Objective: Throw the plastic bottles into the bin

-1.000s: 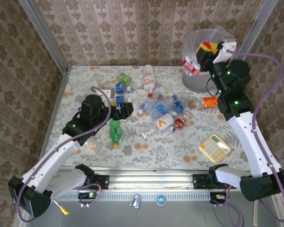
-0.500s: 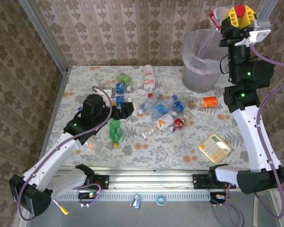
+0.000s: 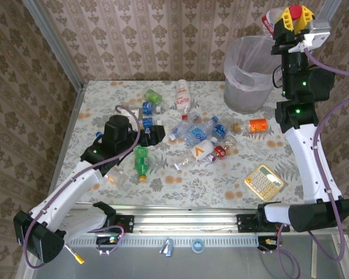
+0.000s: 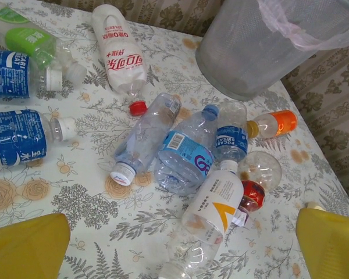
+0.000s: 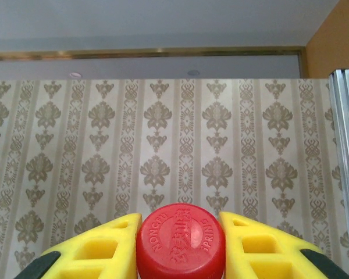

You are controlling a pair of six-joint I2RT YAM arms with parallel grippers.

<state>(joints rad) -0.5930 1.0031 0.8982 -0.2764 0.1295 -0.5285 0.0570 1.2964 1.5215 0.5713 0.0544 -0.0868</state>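
Now the red-capped bottle (image 3: 269,22) is held high beside the bin (image 3: 244,93).
A second ago the right gripper (image 3: 291,17) hung at the bin's mouth. It has since risen above and just right of the rim, jaws clamped on the bottle's red cap. The left gripper (image 3: 153,134), jaws spread wide and empty, has barely moved over the loose plastic bottles (image 3: 195,136) scattered mid-table (image 3: 180,180).

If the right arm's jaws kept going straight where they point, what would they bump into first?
Most likely the wallpapered wall; past the red-capped bottle they hold, nothing else lies ahead, though depth is unclear.
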